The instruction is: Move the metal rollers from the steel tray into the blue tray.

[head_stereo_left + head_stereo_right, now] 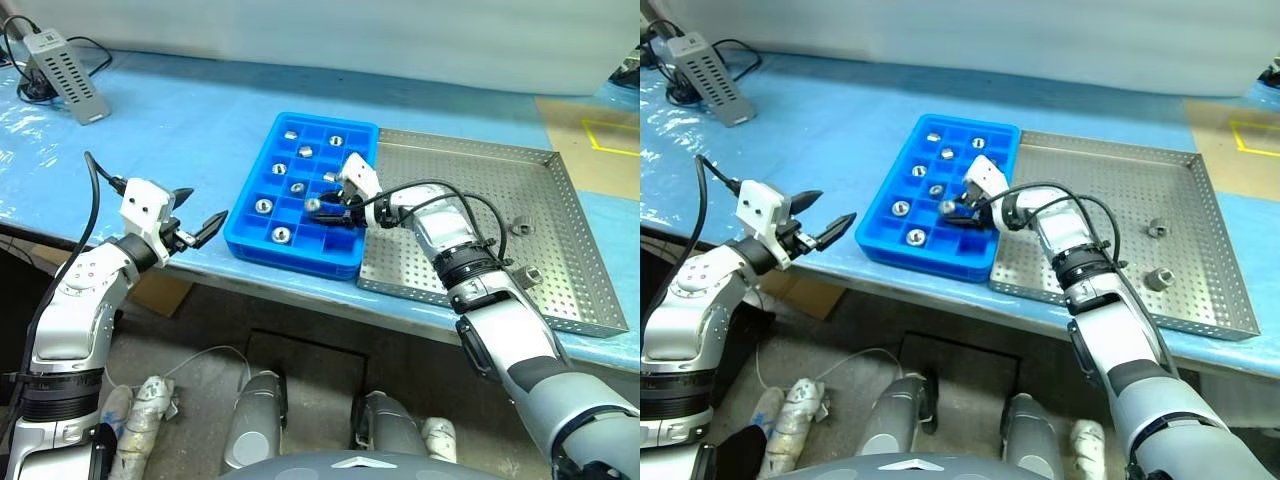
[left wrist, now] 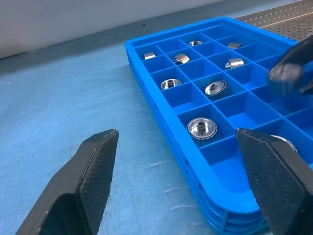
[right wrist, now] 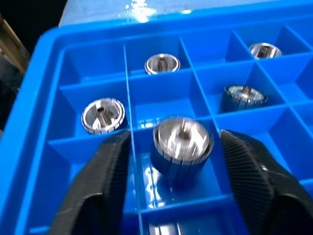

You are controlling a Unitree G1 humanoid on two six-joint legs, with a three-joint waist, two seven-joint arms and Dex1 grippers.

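Observation:
The blue tray [image 1: 248, 236] lies on the table left of the steel tray [image 1: 470, 165]. Several metal rollers [image 1: 262, 206] sit in its compartments. Two more rollers [image 1: 519, 224] lie on the steel tray's right half. My right gripper [image 1: 327, 207] hovers over the blue tray's middle, open. One roller [image 3: 182, 139], just let go, is in the air between its fingers [image 3: 105, 171] with a gap on each side, dropping toward a compartment. My left gripper [image 1: 203, 206] is open and empty, held off the table's front edge just left of the blue tray.
A grey perforated box [image 1: 68, 75] with cables lies at the far left of the blue-covered table. A yellow taped mark [image 1: 610, 135] lies beyond the steel tray on the right. The table's front edge runs just below both trays.

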